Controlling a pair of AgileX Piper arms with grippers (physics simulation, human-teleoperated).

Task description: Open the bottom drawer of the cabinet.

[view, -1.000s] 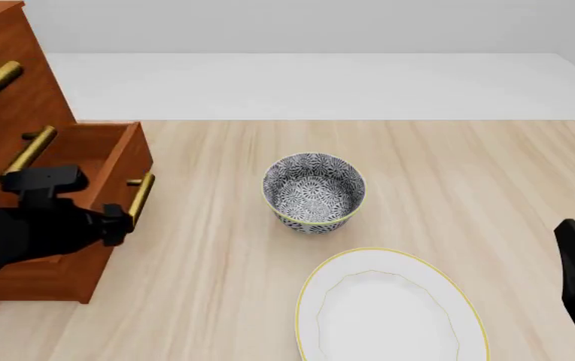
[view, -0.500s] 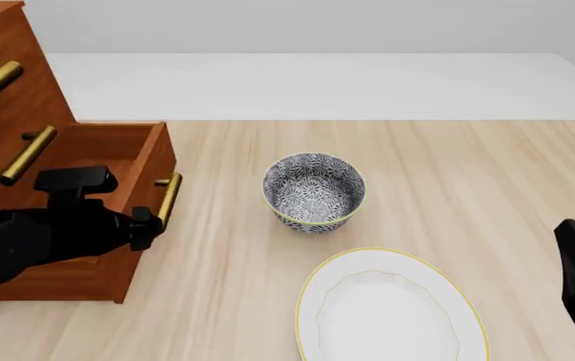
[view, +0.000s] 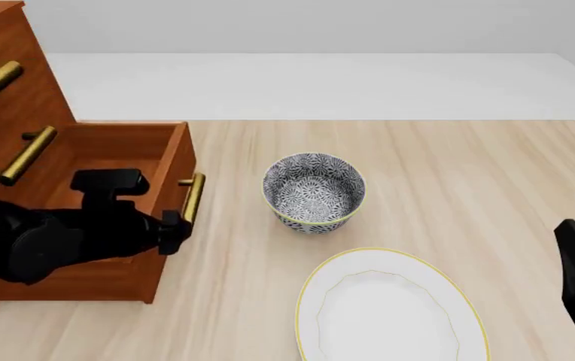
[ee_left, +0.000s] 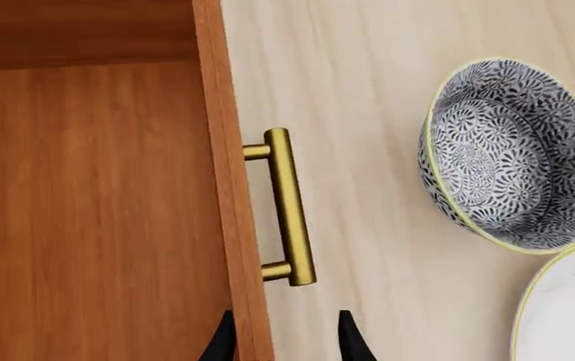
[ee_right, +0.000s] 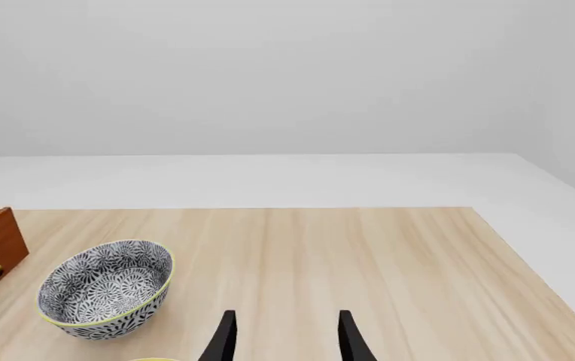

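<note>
Two left gripper (ee_left: 281, 342) fingers straddled the front panel of the bottom drawer (view: 117, 158), parted, squeezing nothing; drawer stood pulled out from the cabinet (view: 7, 90) at far left. Right gripper (ee_right: 282, 338) hung parted, empty.

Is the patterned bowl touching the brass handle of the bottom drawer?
No. In the front view, bare table separates the patterned bowl from the brass handle of the bottom drawer.
</note>
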